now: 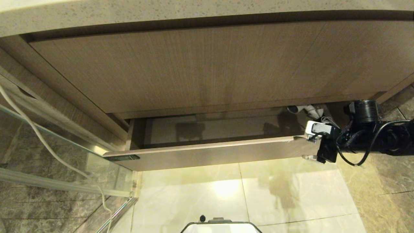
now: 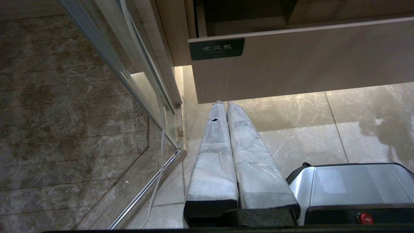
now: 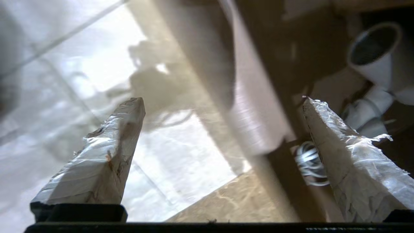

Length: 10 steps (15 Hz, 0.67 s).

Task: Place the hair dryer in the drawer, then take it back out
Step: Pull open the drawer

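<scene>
The wide, shallow, light-brown wood-grain drawer (image 1: 207,155) stands pulled out below the much taller wood-grain front panel (image 1: 200,71), which sits under a speckled pale stone counter edge (image 1: 129,16). A dark green label plate (image 1: 122,158) is fixed at the left end of the drawer's narrow strip front. Behind that front, the drawer's floor is bare across its left and middle stretch, so most of the open room lies there.

The small white hair dryer (image 1: 307,110) lies inside the drawer at its far right end, tucked up under the lower edge of the tall panel. In the right wrist view its round barrel (image 3: 375,51) with a grey mesh end points up out of the drawer, and its bundled white cord (image 3: 309,161) lies just inside the drawer's front.

The right gripper (image 3: 223,106) hangs at the right end of the drawer front. Its two wrapped fingers (image 3: 103,155) are spread as wide as they go, one outside the front over the floor and one inside beside the cord, with the top edge of the front between them. They have hold of nothing.

The left gripper (image 2: 226,105) hangs low in front of the drawer's left end, below the label plate, its wrapped fingers pressed together and empty. Glossy pale marble floor tiles (image 1: 226,194) lie beneath the drawer, and a glass panel with a metal rail (image 1: 64,155) closes off the drawer's left side.
</scene>
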Motion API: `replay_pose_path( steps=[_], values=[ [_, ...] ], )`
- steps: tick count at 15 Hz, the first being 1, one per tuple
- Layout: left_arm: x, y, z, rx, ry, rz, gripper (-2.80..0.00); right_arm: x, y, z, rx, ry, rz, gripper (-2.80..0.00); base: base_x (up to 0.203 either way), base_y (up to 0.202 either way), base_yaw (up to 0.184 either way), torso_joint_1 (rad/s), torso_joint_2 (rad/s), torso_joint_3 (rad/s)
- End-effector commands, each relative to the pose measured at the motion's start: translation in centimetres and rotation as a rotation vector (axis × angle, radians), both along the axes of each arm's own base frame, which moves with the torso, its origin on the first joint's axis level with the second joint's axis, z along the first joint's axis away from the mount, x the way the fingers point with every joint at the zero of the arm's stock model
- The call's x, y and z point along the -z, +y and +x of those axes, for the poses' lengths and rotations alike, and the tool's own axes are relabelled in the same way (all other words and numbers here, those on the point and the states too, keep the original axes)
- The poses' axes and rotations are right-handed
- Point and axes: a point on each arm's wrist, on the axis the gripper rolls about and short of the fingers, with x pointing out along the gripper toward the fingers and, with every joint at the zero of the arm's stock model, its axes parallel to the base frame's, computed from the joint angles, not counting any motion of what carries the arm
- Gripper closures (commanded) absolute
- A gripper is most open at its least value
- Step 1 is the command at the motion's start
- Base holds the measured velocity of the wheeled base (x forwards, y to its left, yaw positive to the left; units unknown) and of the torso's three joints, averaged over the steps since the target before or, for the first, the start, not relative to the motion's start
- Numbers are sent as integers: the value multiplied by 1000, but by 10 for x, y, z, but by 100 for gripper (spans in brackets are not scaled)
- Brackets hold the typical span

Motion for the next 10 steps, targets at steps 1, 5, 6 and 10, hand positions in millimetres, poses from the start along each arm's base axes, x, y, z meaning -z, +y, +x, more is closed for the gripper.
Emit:
replay_pose_path(
  steps=[1,5,6,10],
  values=[
    [0,0,0,0,0,0,0,-17,1,-18,-2,-34,-5,-280,0,0,0,0,0,0],
    [0,0,0,0,0,0,0,-32,2,-42,0,-52,-12,-280,0,0,0,0,0,0],
    [0,0,0,0,0,0,0,-36,3,-50,3,-57,-14,-280,0,0,0,0,0,0],
    [0,0,0,0,0,0,0,-52,2,-79,68,-81,-50,0,0,0,0,0,0,0]
  ],
)
